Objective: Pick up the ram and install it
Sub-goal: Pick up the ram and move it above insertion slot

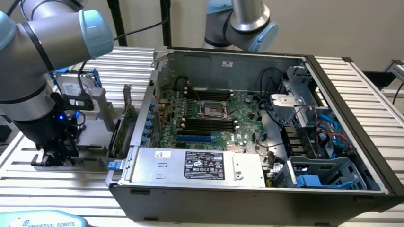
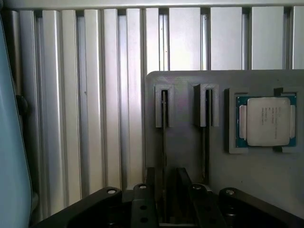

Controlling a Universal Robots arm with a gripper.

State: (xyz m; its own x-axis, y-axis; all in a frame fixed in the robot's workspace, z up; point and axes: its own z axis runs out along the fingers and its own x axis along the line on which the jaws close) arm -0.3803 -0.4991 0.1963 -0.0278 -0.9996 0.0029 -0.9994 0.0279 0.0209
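In the wrist view two ram sticks stand on edge in the slots of a grey holder (image 2: 190,156). One ram stick (image 2: 164,118) runs down between my two black fingers (image 2: 151,183), and the other ram stick (image 2: 207,118) stands just beside them. My gripper (image 2: 166,190) is open and straddles the first stick, with a gap on each side. In the exterior view my gripper (image 1: 54,158) hangs low over the holder, left of the open computer case (image 1: 252,189). Black memory slots (image 1: 202,124) lie empty on the motherboard inside the case.
A square silver processor chip (image 2: 267,121) sits in a recess of the same holder. An upright expansion card (image 1: 123,123) stands between my arm and the case wall. A second robot arm (image 1: 243,23) stands behind the case. The table (image 2: 95,95) is ribbed aluminium.
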